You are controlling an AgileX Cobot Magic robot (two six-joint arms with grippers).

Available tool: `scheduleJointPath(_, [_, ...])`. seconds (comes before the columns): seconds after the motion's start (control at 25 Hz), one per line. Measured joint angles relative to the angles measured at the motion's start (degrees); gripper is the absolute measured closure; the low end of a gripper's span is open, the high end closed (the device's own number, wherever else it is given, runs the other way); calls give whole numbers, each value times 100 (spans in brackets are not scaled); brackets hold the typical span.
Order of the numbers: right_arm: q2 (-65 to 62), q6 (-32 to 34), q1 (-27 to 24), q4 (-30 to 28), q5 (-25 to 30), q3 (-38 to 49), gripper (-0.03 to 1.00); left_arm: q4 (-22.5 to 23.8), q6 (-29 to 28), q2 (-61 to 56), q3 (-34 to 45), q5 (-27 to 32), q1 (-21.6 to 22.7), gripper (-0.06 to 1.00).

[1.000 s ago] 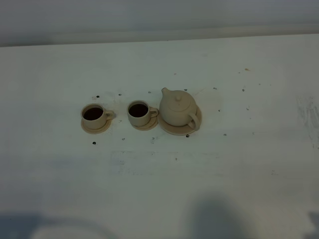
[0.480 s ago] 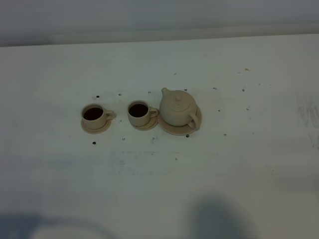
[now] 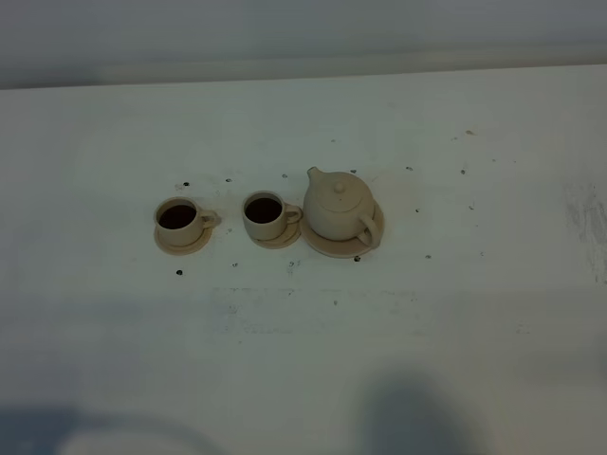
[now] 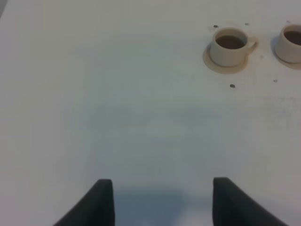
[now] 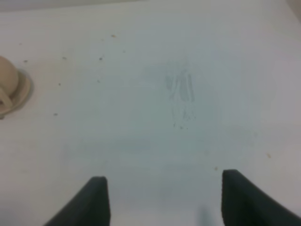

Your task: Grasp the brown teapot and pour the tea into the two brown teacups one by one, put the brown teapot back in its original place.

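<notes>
Beside the teapot (image 3: 339,208) on its saucer (image 3: 323,248) | both teacups (image 3: 177,218) (image 3: 265,213) sat full | left gripper (image 4: 160,200) and right gripper (image 5: 164,200) gaped wide, empty | risk: any arm sweep near the teapot could slosh tea.

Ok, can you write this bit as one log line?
teapot: on saucer | cups: full | left tool: open | right tool: open
</notes>
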Motion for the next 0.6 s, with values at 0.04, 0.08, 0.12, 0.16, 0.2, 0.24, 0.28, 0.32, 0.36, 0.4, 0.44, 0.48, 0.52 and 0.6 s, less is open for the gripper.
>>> scheduleJointPath(0.04, [0, 0, 0, 0, 0, 0, 43, 0, 0, 0, 0, 0, 0, 48])
scheduleJointPath(0.08, [0, 0, 0, 0, 0, 0, 43, 0, 0, 0, 0, 0, 0, 48])
scheduleJointPath(0.12, [0, 0, 0, 0, 0, 0, 43, 0, 0, 0, 0, 0, 0, 48])
scheduleJointPath(0.16, [0, 0, 0, 0, 0, 0, 43, 0, 0, 0, 0, 0, 0, 48])
scheduleJointPath(0.2, [0, 0, 0, 6, 0, 0, 43, 0, 0, 0, 0, 0, 0, 48])
scheduleJointPath(0.24, [0, 0, 0, 11, 0, 0, 43, 0, 0, 0, 0, 0, 0, 48])
scheduleJointPath(0.28, [0, 0, 0, 15, 0, 0, 43, 0, 0, 0, 0, 0, 0, 48])
scheduleJointPath(0.32, [0, 0, 0, 15, 0, 0, 43, 0, 0, 0, 0, 0, 0, 48])
scheduleJointPath(0.36, [0, 0, 0, 15, 0, 0, 43, 0, 0, 0, 0, 0, 0, 48])
scheduleJointPath(0.4, [0, 0, 0, 15, 0, 0, 43, 0, 0, 0, 0, 0, 0, 48])
scheduleJointPath(0.44, [0, 0, 0, 15, 0, 0, 43, 0, 0, 0, 0, 0, 0, 48])
scheduleJointPath(0.48, [0, 0, 0, 17, 0, 0, 43, 0, 0, 0, 0, 0, 0, 48])
scheduleJointPath(0.52, [0, 0, 0, 17, 0, 0, 43, 0, 0, 0, 0, 0, 0, 48])
scheduleJointPath(0.6, [0, 0, 0, 17, 0, 0, 43, 0, 0, 0, 0, 0, 0, 48])
